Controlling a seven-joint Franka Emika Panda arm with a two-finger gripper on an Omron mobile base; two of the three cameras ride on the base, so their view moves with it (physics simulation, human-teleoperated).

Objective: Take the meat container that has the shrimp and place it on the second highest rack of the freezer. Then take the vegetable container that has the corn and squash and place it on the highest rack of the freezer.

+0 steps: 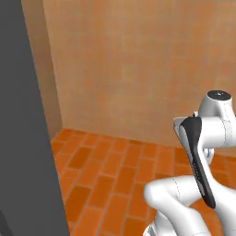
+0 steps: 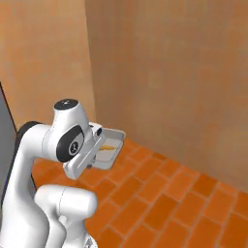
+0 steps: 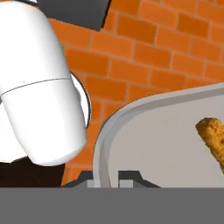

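Meat container (image 3: 175, 144), a shallow grey metal pan with rounded corners and a raised rim, clamped at its near rim by the gripper (image 3: 106, 180), two small dark fingertips (image 3: 129, 178) pinched together on either side of the rim wall in the hand view. Inside the pan, just beyond the gripped rim and toward its far side, a bumpy orange-yellow shrimp, lying on the pan floor and cut off by the picture's edge. In the right base view, same pan (image 2: 107, 147) carried aloft, sticking out past the white arm's wrist, roughly level, with a slim yellow shrimp lying along its floor. Squash not made out in any view.

Beneath the pan, well below and not touching it, an orange brick-pattern floor (image 2: 164, 193). Beyond the pan, a plain tan tiled wall (image 2: 174, 72) meeting a second wall in a corner directly behind the pan. Left of the pan, at the picture's edge in the right base view, a narrow dark grey upright slab (image 2: 4, 126); seen large in the left base view as a tall dark grey panel (image 1: 23, 120) standing on the floor, well apart from the arm. Whether that panel belongs to the freezer, not clear from these pictures.
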